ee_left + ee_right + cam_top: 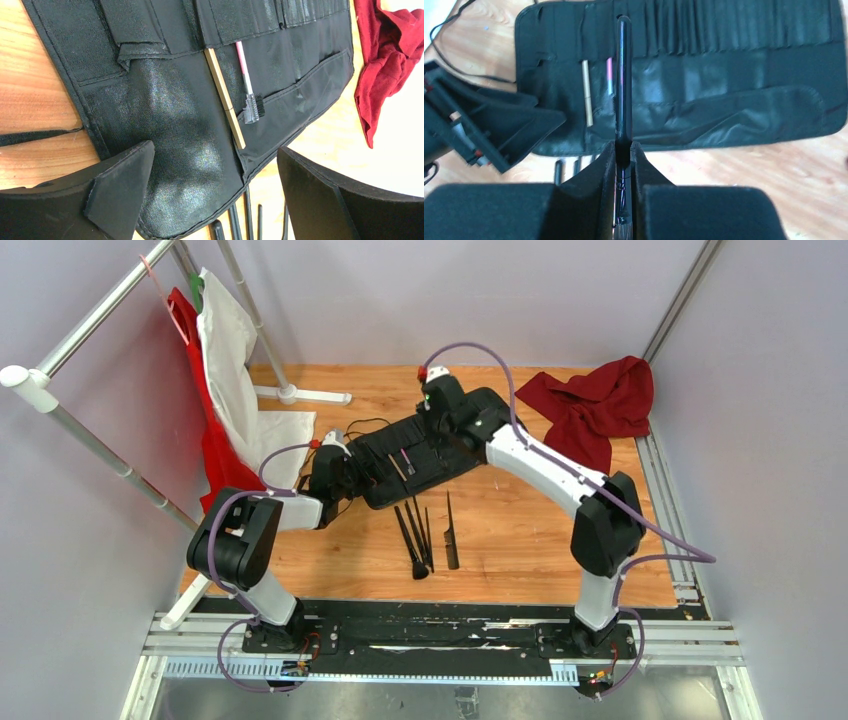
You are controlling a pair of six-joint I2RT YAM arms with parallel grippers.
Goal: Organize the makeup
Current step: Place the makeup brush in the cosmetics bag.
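My right gripper (pixel 623 150) is shut on a slim black-handled brush (pixel 623 75), whose handle points at the slots of the open black roll-up case (pixel 704 75). A tan-handled brush (pixel 225 97) and a pink-handled brush (pixel 246 80) sit tucked in the case side by side. Loose black brushes (pixel 415 535) and a thin black comb (pixel 451 530) lie on the wooden table in front of the case. My left gripper (pixel 215 185) hangs open over the case's left end, nothing between its fingers. From above, the right gripper (pixel 447 415) is over the case's far edge and the left gripper (pixel 350 482) is at its left end.
A red cloth (pixel 595 400) lies crumpled at the back right of the table. A clothes rack (pixel 90 320) with white cloth (pixel 235 370) and red cloth stands at the left. A thin black tie strap runs from the case's left end.
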